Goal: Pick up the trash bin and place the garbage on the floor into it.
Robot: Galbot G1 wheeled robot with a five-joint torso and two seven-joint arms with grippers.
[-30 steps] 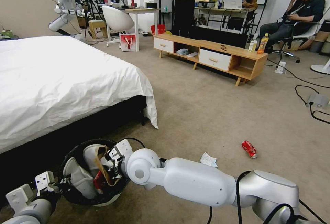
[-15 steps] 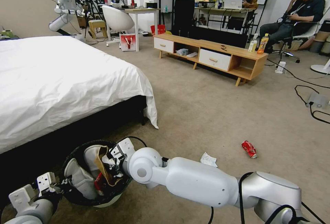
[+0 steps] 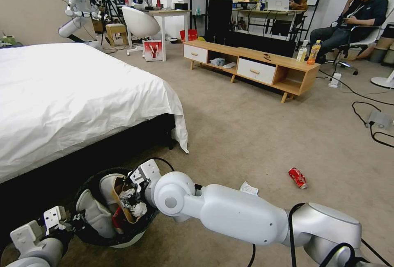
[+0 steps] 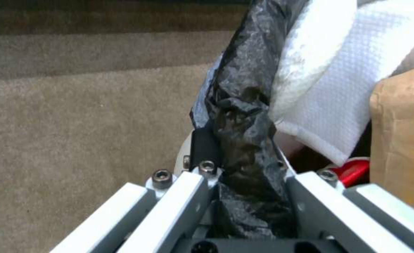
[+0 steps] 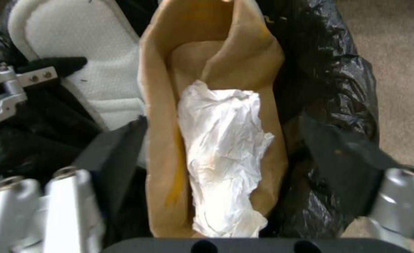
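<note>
At the lower left of the head view we steady the trash bin [image 3: 107, 234] by its bag-lined rim in our clamped left pincer [image 4: 244, 196], so our right pincer [image 5: 225, 140], spread wide above, lets the tissue [image 5: 223, 154] rest inside.

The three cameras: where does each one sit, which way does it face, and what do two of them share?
Head view: from the robot's head, forward and down over the floor; both arms show, the right gripper above the trash bin, a tissue and red can beyond.
Left wrist view: along the left gripper, its jaws clamped on the bin's bag-covered rim.
Right wrist view: down between the open jaws into the bin, at a white tissue lying on the brown paper bag.
Shared: all three show the paper bag in the bin.
</note>
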